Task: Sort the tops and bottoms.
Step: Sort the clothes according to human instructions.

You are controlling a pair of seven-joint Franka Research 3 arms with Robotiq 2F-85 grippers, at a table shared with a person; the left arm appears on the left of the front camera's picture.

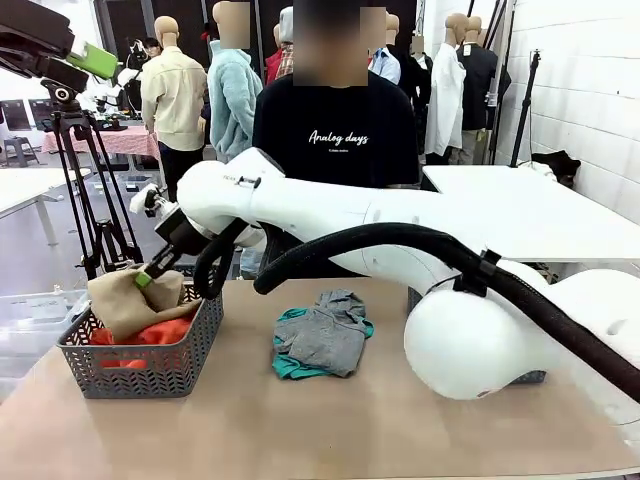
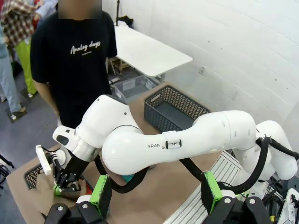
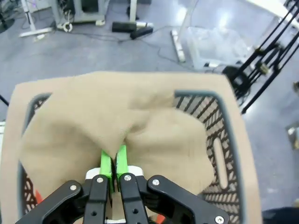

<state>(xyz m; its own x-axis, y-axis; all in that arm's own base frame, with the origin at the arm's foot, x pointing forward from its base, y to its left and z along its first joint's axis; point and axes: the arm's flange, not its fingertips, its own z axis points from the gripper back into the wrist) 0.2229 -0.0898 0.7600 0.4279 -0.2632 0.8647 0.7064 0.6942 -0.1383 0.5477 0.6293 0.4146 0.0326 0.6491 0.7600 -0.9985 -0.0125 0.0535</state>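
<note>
Holding tan T-shirt [image 1: 128, 300] atop grey basket [image 1: 150, 372], right gripper [image 3: 113, 162] pinched shut on it; left gripper [image 2: 156, 196] spread wide, empty. Placing step, by judgement; next, release into basket.

tan top [image 1: 125, 300], orange-red top [image 1: 165, 332], grey top [image 1: 325, 335], teal top [image 1: 287, 369], grey basket [image 1: 150, 376]

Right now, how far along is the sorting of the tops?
Done: the orange-red T-shirt lies in the grey basket. In hand: the right gripper is shut on the tan T-shirt, which drapes over that basket. Left: the grey T-shirt and the teal T-shirt lie heaped together mid-table. The left gripper is open, holding nothing.
</note>
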